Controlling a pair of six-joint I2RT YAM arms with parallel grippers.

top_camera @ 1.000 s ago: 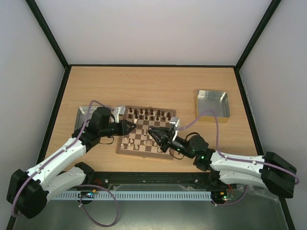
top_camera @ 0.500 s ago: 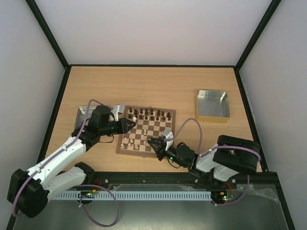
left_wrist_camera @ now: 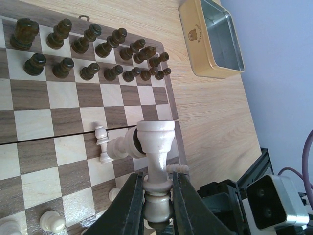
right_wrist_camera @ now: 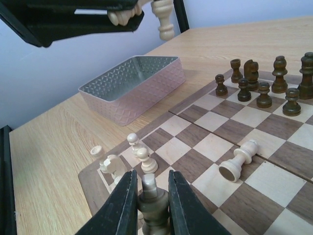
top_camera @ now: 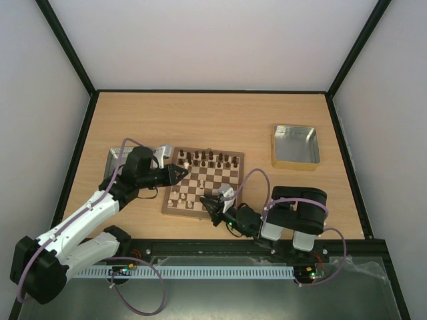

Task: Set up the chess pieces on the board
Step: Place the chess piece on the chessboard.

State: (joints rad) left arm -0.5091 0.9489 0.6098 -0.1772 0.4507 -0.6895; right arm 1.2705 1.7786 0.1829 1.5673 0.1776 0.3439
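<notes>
At the desk's near edge, the right gripper (right_wrist_camera: pixel 150 182) is clamped on a cream chessman (right_wrist_camera: pixel 151 205) low at the board's (top_camera: pixel 227 180) near edge. More cream chess pieces (right_wrist_camera: pixel 137 152) stand at its near left corner, and one toppled piece (right_wrist_camera: pixel 238 160) lies mid-board. The left gripper (left_wrist_camera: pixel 157 178) pinches a tall cream piece (left_wrist_camera: pixel 155 142) above the board's left side. Dark chessmen (top_camera: pixel 210 159) line the far edge.

Left arm (top_camera: pixel 87 217) reaches far-right from its base, elbow bent. Left tool (top_camera: pixel 179 173) points right, up off the worktop, jaws clamped on a cream chess piece (left_wrist_camera: pixel 155 147). Right arm (top_camera: pixel 297 210) is folded tight over its base, forearm running left. Right tool (top_camera: pixel 211 203) sits low, fingers (right_wrist_camera: pixel 124 200) pinching a second piece (right_wrist_camera: pixel 149 196).
</notes>
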